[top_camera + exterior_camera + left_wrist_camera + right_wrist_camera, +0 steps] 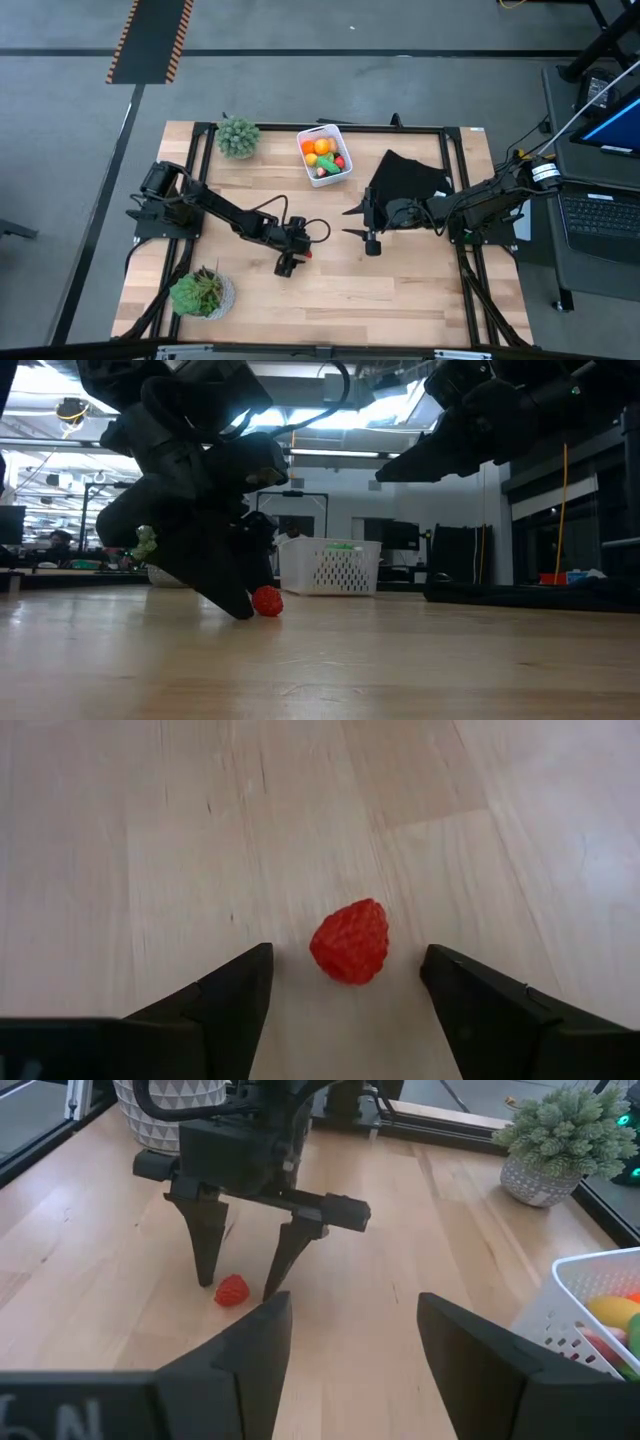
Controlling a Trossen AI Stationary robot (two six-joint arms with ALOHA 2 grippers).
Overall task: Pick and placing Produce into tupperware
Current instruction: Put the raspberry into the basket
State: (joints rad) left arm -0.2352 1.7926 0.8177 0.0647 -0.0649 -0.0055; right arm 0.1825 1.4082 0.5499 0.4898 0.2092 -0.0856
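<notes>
A small red berry-like toy fruit [350, 942] lies on the bare wood near the table's middle [308, 253]. My left gripper [345, 970] stands open over it, slanting down, one finger on each side with a gap to the fruit on both, fingertips low at the tabletop [237, 1288]. The white tupperware [324, 155] stands at the far middle of the table, holding orange, yellow, red and green produce. My right gripper [352, 222] hangs open above the table right of centre, pointing toward the left gripper, with nothing between its fingers [355, 1320].
One potted plant [238, 137] stands at the far left beside the tupperware, another [203, 293] at the near left. A black folded cloth [408, 180] lies at the far right under the right arm. Bare wood stretches along the near side.
</notes>
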